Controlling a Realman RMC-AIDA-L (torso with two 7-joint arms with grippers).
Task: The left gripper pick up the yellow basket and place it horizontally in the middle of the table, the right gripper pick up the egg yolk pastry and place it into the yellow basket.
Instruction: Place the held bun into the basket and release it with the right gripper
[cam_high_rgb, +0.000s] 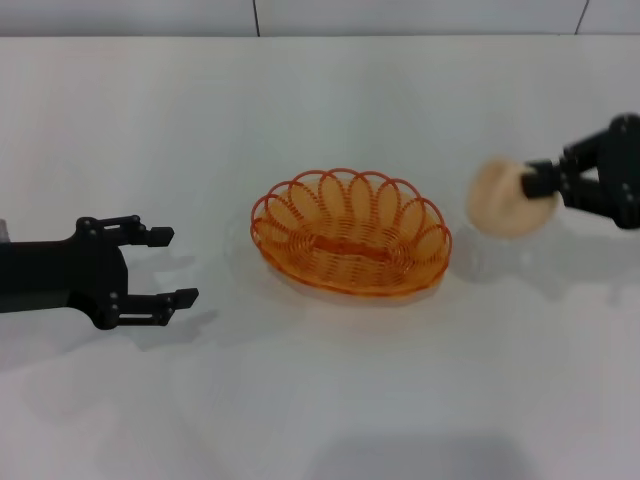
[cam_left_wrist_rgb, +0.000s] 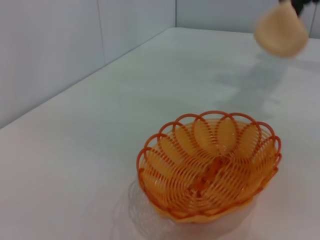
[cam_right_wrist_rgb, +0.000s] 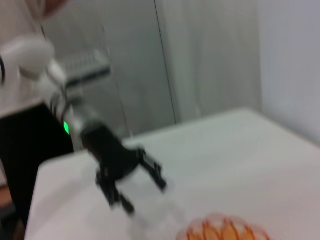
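The yellow basket (cam_high_rgb: 350, 232) lies flat and empty in the middle of the white table (cam_high_rgb: 320, 400); it also shows in the left wrist view (cam_left_wrist_rgb: 210, 165) and at the edge of the right wrist view (cam_right_wrist_rgb: 225, 231). My left gripper (cam_high_rgb: 172, 266) is open and empty, left of the basket and apart from it; it also shows in the right wrist view (cam_right_wrist_rgb: 145, 187). My right gripper (cam_high_rgb: 530, 182) is shut on the egg yolk pastry (cam_high_rgb: 508, 200) and holds it in the air just right of the basket. The pastry also shows in the left wrist view (cam_left_wrist_rgb: 281, 33).
A pale wall (cam_high_rgb: 320, 15) runs along the table's far edge. In the right wrist view my own white arm and a black stand show beyond the table's left end.
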